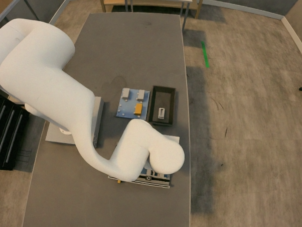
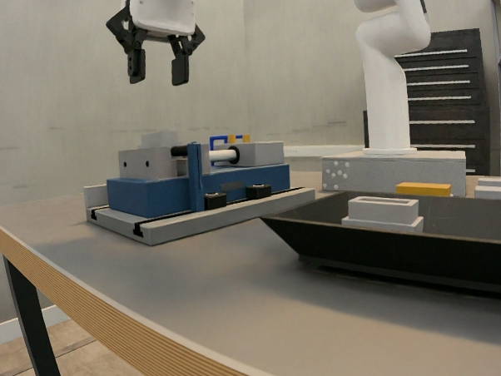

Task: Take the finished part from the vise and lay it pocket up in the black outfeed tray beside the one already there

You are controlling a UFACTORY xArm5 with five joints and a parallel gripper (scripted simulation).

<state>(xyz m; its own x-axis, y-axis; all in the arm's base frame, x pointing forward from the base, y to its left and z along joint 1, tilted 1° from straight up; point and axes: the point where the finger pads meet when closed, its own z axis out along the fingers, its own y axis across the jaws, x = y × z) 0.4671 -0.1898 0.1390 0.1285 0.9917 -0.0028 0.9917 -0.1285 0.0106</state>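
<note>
The blue vise (image 2: 195, 187) sits on its grey rail plate near the table's front; in the overhead view my arm covers most of the vise (image 1: 154, 178). A pale grey block (image 2: 160, 139), the finished part, stands up between the vise jaws; its top is not visible from this angle. My gripper (image 2: 158, 68) hangs well above that block, fingers apart and empty. The black outfeed tray (image 1: 161, 105) holds one grey pocketed block (image 1: 161, 113), lying flat with the pocket up, at its near end; this block also shows in the side view (image 2: 383, 213).
A blue fixture plate (image 1: 133, 103) left of the tray carries two upright plain grey blocks (image 1: 125, 93) (image 1: 141, 95) and an orange block (image 1: 138, 109). The robot base (image 2: 393, 170) stands behind the tray. The table edge runs close to the tray's right side.
</note>
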